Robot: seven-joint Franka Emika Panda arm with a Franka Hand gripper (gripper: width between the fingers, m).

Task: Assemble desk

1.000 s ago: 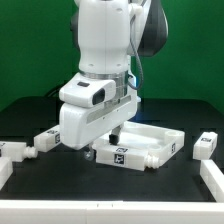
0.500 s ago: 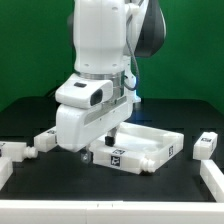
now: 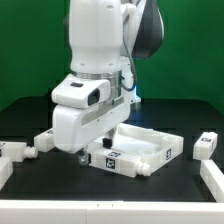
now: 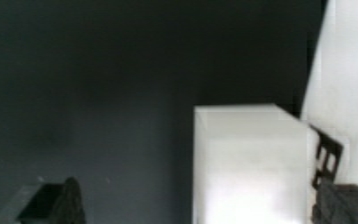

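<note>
Standing wide open, end effector (image 4: 197,205) empty, low beside the desk tabletop (image 3: 160,150)

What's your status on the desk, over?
Gripper open, low at the tabletop, gripping nothing. Tabletop flat on the table. Loose leg at the exterior view's right. Arm blocks the exterior view of the contact.

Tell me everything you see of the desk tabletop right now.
The tabletop is a white, plastic-looking rectangular tray with a raised rim, lying flat, rim up, on the black table. A black-and-white tag shows on its side toward the exterior view's right. The arm hides its other end, so contact there cannot be seen.
</note>
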